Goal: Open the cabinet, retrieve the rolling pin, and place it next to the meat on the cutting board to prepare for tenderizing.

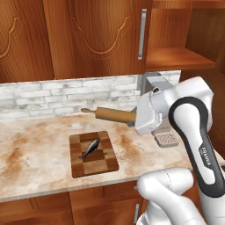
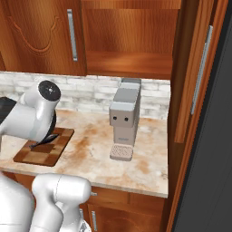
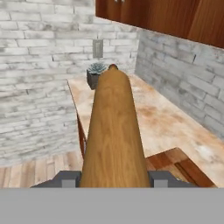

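Clamping the rolling pin (image 3: 113, 131), both fingers (image 3: 65, 178) press its sides.

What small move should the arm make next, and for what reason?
Probably lower the rolling pin to the left, toward the cutting board. The gripper holds it above the counter, and the meat lies on the board with free space beside it.

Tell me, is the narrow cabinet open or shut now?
Open. The cabinet shows its bare shelf, its door swung aside. The rolling pin is out, in the end effector.
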